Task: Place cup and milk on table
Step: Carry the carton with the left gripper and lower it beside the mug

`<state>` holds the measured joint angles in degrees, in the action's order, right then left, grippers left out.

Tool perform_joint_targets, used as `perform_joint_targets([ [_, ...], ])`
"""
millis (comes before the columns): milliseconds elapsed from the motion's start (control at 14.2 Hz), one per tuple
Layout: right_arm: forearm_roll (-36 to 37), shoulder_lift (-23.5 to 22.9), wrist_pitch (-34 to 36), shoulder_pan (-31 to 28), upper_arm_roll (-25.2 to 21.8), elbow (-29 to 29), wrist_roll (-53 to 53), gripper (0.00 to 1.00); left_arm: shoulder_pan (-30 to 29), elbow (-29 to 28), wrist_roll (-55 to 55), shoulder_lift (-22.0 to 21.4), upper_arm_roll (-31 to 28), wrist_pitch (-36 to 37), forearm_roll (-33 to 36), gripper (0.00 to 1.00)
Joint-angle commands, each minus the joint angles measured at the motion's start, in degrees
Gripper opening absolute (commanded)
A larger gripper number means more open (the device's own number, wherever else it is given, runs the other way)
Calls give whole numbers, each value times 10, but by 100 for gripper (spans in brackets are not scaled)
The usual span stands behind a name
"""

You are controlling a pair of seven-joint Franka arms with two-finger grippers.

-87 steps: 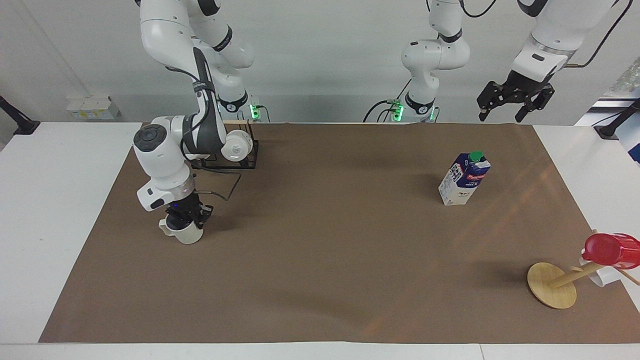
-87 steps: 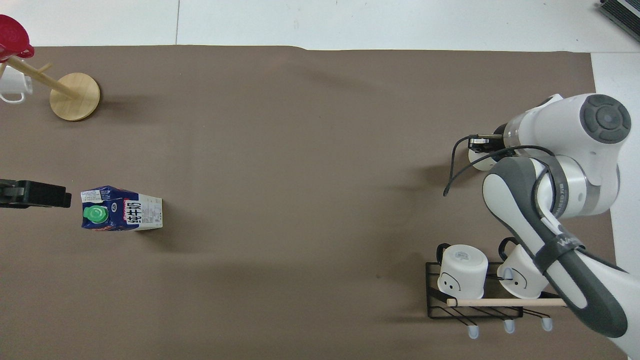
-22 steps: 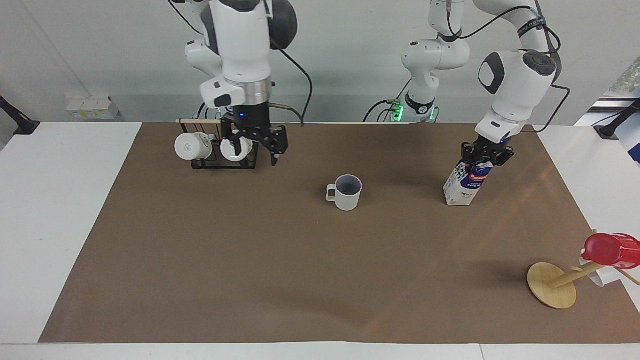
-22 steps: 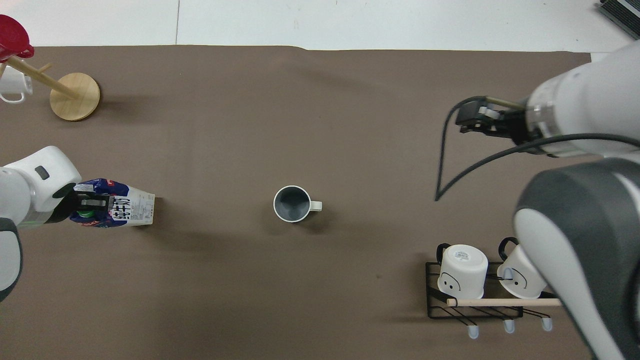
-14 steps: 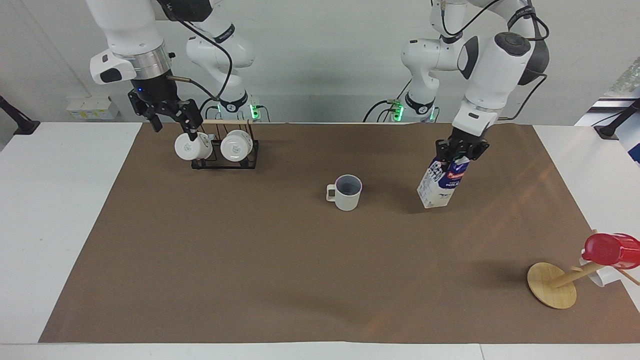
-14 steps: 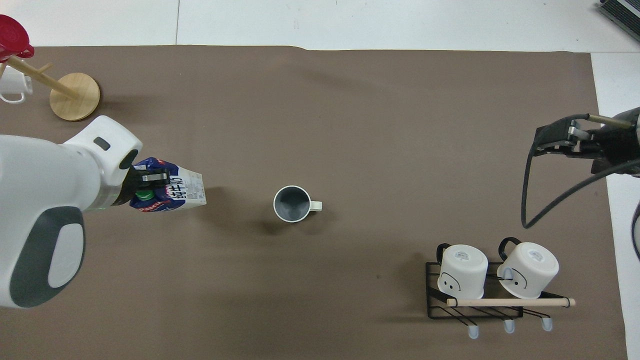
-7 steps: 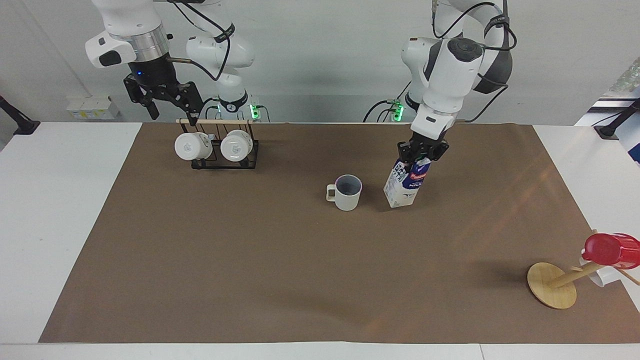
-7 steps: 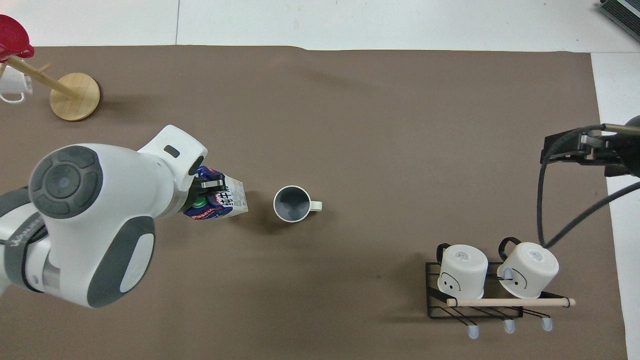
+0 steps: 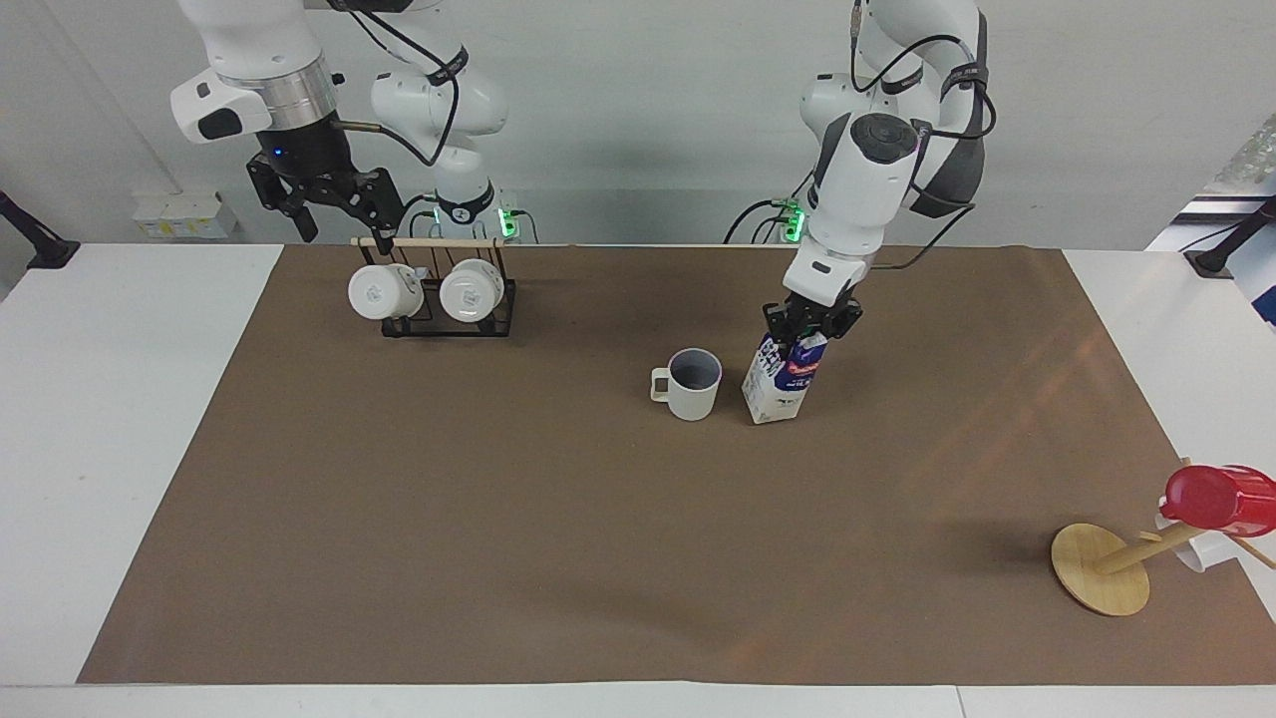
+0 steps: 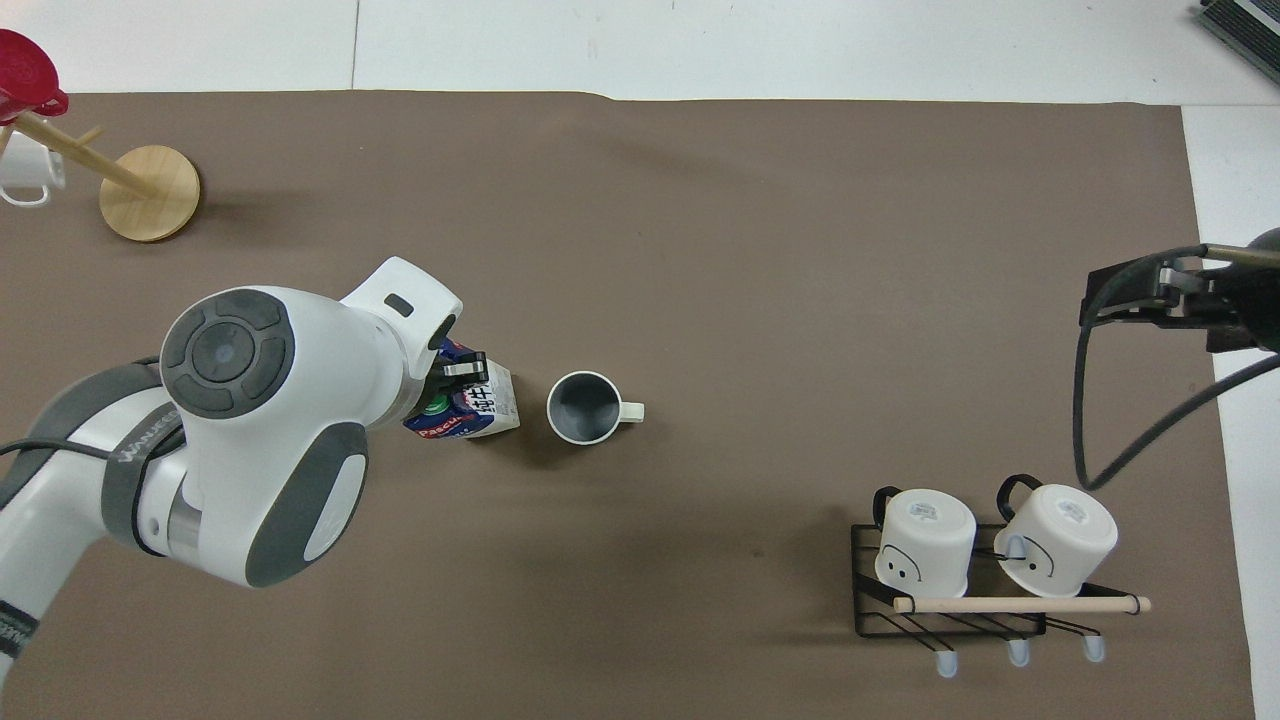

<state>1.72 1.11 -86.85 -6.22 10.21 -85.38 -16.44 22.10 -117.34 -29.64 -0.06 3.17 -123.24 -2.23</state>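
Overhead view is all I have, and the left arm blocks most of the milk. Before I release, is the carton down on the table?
Observer: In the facing view, the base of the milk looks level with the table, beside the cup. I cannot confirm contact.
Operator: How is it gripped?
Observer: The left hand is partly open around its gable top, from above.
Operator: And the right hand?
Observer: The right hand hangs high in the air, open and empty, waiting.

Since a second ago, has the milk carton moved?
Yes. The milk carton, gripped at its top by the left gripper, has travelled toward the right arm's end, now just beside the cup, which stayed put.
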Motion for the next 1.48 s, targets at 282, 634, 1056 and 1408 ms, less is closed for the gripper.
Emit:
perform_joint_targets([
  [282, -12, -6, 10, -8, 3, 13, 10, 100, 12, -5, -7, 0, -10, -11, -7, 100],
  [634, -12, -6, 10, -8, 3, 13, 10, 100, 18, 7, -24, -5, -9, -5, -7, 100],
  [1056, -12, -6, 10, -8, 3, 13, 9, 100, -4, 81, 54, -36, -18, 127, -7, 100],
  [1408, -12, -6, 10, -8, 4, 13, 10, 100, -84, 162, 183, -50, -18, 259, -5, 100],
])
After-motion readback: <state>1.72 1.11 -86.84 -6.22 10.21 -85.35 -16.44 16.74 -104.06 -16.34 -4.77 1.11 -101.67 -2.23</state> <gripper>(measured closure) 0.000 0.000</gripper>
